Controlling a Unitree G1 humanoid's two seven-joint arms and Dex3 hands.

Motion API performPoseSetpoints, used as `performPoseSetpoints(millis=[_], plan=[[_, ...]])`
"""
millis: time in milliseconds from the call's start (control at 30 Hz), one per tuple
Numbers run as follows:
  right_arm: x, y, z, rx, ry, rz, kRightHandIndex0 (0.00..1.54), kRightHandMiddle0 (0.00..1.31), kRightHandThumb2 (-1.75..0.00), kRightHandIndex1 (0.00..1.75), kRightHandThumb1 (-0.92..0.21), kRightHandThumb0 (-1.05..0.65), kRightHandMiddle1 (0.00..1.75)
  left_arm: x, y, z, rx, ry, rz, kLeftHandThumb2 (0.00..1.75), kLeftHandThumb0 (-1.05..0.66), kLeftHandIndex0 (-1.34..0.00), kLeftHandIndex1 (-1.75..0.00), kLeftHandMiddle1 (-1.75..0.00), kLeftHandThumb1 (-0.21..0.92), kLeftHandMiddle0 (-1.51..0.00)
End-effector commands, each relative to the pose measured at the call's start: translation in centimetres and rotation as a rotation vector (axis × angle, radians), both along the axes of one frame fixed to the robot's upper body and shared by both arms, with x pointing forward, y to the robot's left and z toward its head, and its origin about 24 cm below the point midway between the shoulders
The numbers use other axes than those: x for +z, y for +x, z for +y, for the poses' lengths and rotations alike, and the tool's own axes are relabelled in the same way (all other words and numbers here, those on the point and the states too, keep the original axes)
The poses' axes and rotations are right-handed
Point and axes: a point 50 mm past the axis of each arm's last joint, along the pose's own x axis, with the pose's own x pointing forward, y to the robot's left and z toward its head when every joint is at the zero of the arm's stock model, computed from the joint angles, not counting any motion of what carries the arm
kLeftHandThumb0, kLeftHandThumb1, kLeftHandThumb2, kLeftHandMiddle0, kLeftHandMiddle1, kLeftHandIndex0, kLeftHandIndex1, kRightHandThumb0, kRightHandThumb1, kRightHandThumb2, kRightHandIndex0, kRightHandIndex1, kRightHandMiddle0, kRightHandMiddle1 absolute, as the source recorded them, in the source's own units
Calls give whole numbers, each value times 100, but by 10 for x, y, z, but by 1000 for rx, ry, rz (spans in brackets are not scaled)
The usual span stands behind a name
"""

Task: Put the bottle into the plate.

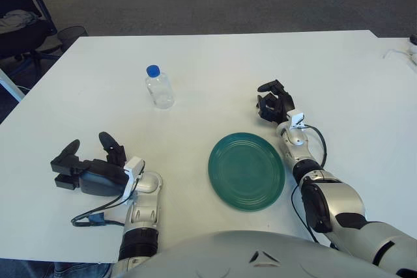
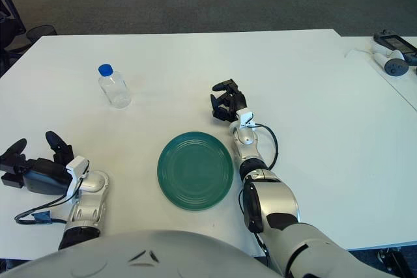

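Left hand (image 1: 85, 168): fingers spread apart, holding nothing. It shows near the table's (image 1: 215, 63) front-left corner, palm turned sideways, fingers (image 1: 65, 153) pointing out toward the left edge. Forearm runs up from the front edge and the wrist bends hard left, so the hand lies across the forearm's line. A black cable (image 1: 98, 216) loops beside the wrist. Cannot tell if the hand touches the tabletop.

Right hand (image 1: 273, 103): fingers curled in, nothing between them. It shows just beyond the far-right rim of the plate (image 1: 246, 170), apart from it. Forearm stretches straight out from the front edge along the plate's right side, with a black cable (image 1: 319, 144) arcing off the wrist.

Bottle (image 1: 159, 87): clear plastic, blue cap (image 1: 152, 69), upright on the table's left half, toward the far edge. Well apart from both hands and from the plate; nothing touches it.

Plate: green, round, nothing in it, near the front edge at about the middle, between the 2 arms.

Off the table: a dark chair (image 1: 19, 24) past the far-left corner. A small pale device (image 2: 391, 64) and a dark one (image 2: 394, 43) sit on a second surface past the right edge.
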Motion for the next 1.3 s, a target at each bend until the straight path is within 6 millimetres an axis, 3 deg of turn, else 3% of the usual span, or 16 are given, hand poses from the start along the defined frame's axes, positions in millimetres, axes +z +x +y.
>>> performPoseSetpoints(millis=[0,100,167,233,367,467,667,1267], plan=[[-77,-60,-1,-12,3,467,47,33,-91,169,-59,0,153,-27,-14,-7,-30,-74,178,47,-94,0,-147,-108,92,0],[-77,-59,0,-14,11,464,47,33,-91,169,-59,0,153,-33,-16,1,-114,-81,207,41,-98,0,-128,-88,92,0],[-76,-59,1,-13,13,456,48,33,-91,169,-59,0,153,-37,-17,7,-185,-92,231,30,-102,0,-92,-64,92,0],[-76,-58,1,-12,11,452,48,33,-91,169,-59,0,153,-38,-17,8,-243,-96,246,25,-103,0,-78,-55,92,0],[-76,-59,1,-14,12,460,49,34,-93,169,-57,0,154,-41,-16,10,-408,-88,299,15,-105,0,-27,-25,92,0],[-77,-59,2,-15,16,465,49,34,-94,169,-57,0,154,-42,-15,13,-475,-82,312,11,-105,0,-10,-11,92,0],[-77,-59,3,-10,19,468,49,35,-95,169,-56,0,153,-41,-4,14,-569,-73,302,8,-105,0,-1,-1,90,0],[-76,-59,1,-18,9,451,52,37,-96,166,-54,0,153,-43,28,12,-688,-116,223,4,-105,0,0,0,88,0]])
